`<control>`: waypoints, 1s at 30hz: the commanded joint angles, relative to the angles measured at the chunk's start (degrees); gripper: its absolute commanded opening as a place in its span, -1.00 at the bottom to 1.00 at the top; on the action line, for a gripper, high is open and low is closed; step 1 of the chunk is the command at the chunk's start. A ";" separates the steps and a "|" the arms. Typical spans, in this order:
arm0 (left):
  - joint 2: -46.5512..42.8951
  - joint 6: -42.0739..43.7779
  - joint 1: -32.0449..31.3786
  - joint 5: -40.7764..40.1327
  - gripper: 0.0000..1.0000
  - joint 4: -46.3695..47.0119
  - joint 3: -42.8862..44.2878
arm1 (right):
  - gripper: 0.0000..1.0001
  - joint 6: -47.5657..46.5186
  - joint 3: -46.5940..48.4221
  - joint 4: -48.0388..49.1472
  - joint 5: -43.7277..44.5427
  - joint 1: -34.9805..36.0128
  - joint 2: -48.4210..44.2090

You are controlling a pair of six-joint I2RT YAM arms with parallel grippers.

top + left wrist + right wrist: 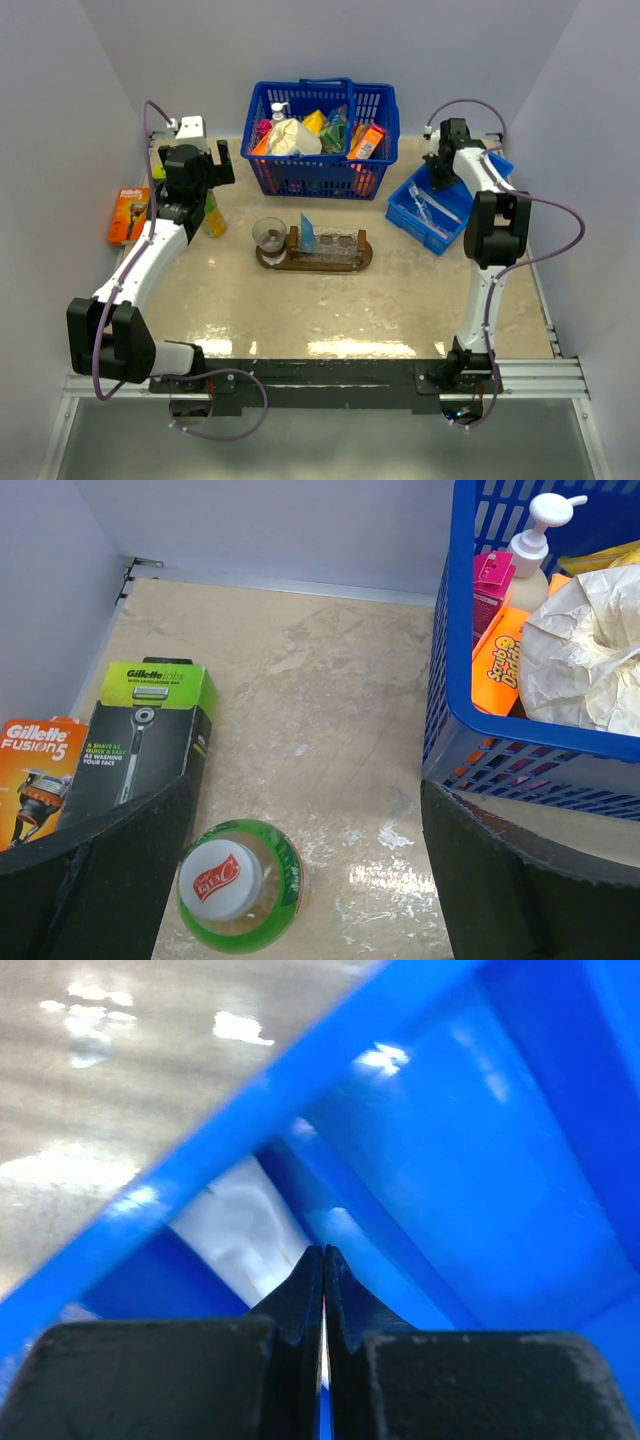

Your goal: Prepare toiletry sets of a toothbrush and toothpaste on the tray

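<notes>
The dark wooden tray (368, 258) lies mid-table with a blue wedge-shaped tube (307, 232) standing in it beside two glass cups (340, 240). A third cup (268, 235) stands at its left end. My right gripper (437, 181) reaches down into the blue bin (402, 207), where clear-wrapped toothbrushes (432, 212) lie. In the right wrist view its jaws (323, 1252) are shut over a pale wrapped item (240, 1230). A thin pale sliver shows in the slit, and I cannot tell whether it is pinched. My left gripper (310, 880) hangs open above a green bottle (238, 885).
A blue basket (320, 172) full of groceries stands at the back, its wall (520, 750) close to my left gripper's right finger. Two razor packs, a green one (150, 730) and an orange one (30, 770), lie at the far left beside the wall.
</notes>
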 commanded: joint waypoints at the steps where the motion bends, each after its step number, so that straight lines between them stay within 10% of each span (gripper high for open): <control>1: -1.21 0.50 0.60 0.43 1.00 1.96 0.16 | -1.00 0.33 -0.27 1.35 4.14 -1.85 -4.72; 9: -0.68 0.14 0.60 0.52 1.00 2.05 0.25 | -1.00 -0.19 0.86 -0.83 -3.31 -2.30 -4.11; 18: 0.11 0.23 0.69 0.96 1.00 1.79 0.86 | -0.16 -1.34 0.34 -4.36 -9.91 -2.30 -2.00; 30: 0.64 -0.21 0.87 0.43 1.00 1.70 1.30 | -0.04 -4.59 -0.71 -6.03 -8.69 -1.60 2.66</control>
